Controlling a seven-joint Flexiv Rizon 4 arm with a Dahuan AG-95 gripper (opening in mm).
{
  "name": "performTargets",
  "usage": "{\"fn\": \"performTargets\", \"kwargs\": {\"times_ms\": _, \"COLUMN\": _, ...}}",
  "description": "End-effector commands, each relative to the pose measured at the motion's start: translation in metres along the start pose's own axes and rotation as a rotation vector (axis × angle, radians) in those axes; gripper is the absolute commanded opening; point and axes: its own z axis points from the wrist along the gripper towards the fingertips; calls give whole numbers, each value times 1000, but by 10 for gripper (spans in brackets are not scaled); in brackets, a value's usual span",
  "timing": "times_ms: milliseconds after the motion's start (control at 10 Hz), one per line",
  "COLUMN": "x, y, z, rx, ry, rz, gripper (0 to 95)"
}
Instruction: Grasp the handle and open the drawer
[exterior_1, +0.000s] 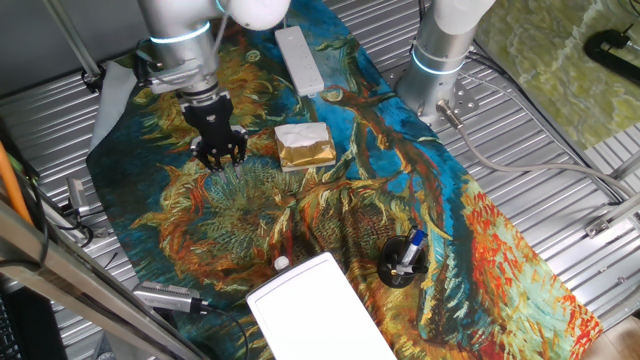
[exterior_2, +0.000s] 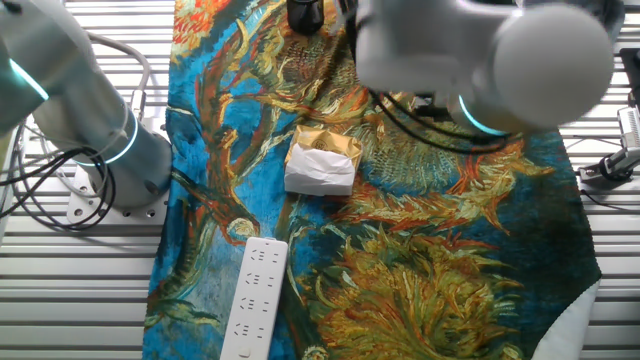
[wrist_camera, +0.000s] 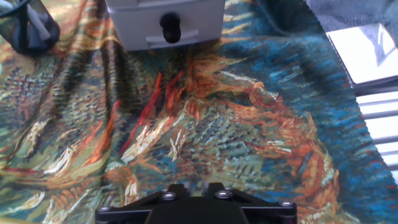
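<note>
The drawer (exterior_1: 322, 312) is the front tray of a flat white box at the near edge of the painted cloth. Its handle (exterior_1: 281, 264) is a small round knob on the face that points toward my gripper. In the hand view the drawer front (wrist_camera: 199, 18) sits at the top centre, and the handle (wrist_camera: 170, 26) looks dark in shadow. My gripper (exterior_1: 218, 152) hangs over the cloth far from the box, well short of the handle. Only its black fingertips (wrist_camera: 178, 188) show at the bottom of the hand view, close together, holding nothing.
A gold-foil block with a white top (exterior_1: 304, 147) lies right of my gripper and also shows in the other fixed view (exterior_2: 322, 160). A white power strip (exterior_1: 299, 58) lies at the back. A black pen holder (exterior_1: 402, 262) stands beside the box. A second arm's base (exterior_1: 445, 45) stands at the back right.
</note>
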Motion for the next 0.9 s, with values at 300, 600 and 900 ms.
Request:
{"fn": "performTargets", "kwargs": {"times_ms": 300, "x": -3, "y": -7, "z": 14, "rx": -18, "ry": -57, "rz": 3, "gripper": 380}}
{"fn": "performTargets", "kwargs": {"times_ms": 600, "x": -7, "y": -7, "z": 21, "rx": -20, "ry": -57, "rz": -1, "gripper": 380}}
{"fn": "performTargets", "kwargs": {"times_ms": 900, "x": -15, "y": -3, "z": 34, "rx": -29, "ry": -50, "rz": -3, "gripper": 380}}
